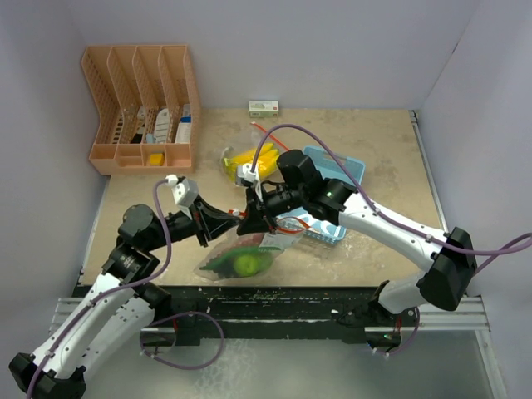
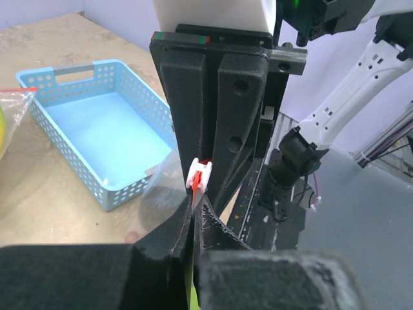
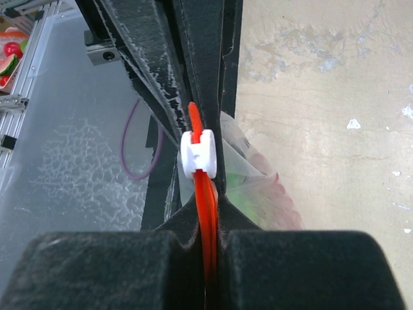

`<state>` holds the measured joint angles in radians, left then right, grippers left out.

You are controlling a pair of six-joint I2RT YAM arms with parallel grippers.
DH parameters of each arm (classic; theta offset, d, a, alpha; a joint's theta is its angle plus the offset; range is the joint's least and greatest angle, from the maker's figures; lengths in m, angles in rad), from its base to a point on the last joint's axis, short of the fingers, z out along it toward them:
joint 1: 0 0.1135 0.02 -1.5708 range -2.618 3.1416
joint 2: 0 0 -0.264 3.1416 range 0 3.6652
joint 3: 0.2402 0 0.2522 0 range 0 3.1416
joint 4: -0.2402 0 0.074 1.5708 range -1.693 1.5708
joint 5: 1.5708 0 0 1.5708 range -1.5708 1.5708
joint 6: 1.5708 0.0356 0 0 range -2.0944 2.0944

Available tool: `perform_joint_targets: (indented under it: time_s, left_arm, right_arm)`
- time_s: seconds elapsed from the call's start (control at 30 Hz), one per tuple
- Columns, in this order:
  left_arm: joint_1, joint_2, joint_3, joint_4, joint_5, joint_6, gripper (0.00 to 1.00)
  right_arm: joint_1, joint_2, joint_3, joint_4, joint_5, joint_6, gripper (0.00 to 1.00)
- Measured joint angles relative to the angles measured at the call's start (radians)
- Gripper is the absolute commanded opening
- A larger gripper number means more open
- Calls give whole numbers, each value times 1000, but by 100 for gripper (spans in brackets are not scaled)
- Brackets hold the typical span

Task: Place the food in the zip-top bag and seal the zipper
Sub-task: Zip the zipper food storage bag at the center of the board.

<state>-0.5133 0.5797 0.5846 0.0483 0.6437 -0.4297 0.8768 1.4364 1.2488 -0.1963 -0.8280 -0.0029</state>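
The clear zip-top bag point(image 1: 241, 259) hangs low over the table's front middle, with a round green fruit point(image 1: 246, 264) and a long green cucumber point(image 1: 221, 260) inside. My left gripper point(image 1: 235, 221) is shut on the bag's top edge. In the left wrist view, the left gripper point(image 2: 195, 205) pinches just below the white slider point(image 2: 199, 175). My right gripper point(image 1: 258, 218) faces it, shut on the red zipper strip point(image 3: 206, 194) just behind the slider, which also shows in the right wrist view point(image 3: 197, 154). A yellow banana bunch point(image 1: 251, 160) lies under clear plastic farther back.
A light-blue plastic basket point(image 1: 356, 169) stands right of the grippers; it looks empty in the left wrist view point(image 2: 117, 64). An orange desk organizer point(image 1: 141, 108) stands at the back left. A small box point(image 1: 263, 106) lies by the back wall.
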Motion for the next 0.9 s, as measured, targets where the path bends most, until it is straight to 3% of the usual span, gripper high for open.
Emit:
perform_joint_targets:
  time_s: [0.17,0.4,0.63,0.9]
  left_arm:
    - [0,24,-3,41,28,-16,0]
    - [-1,15,23,-58,20,8,0]
    - [-1,4,39,-101,14,26,0]
    - [-1,0,39,-101,15,29,0]
  right_arm:
    - [-3,-5,0,-11,7,0,30]
    - [-2,-90,0,-47,56,-16,50]
    - [-2,-208,22,-40,55,-30,55]
    - [-2,-102,53,12,82,39,57]
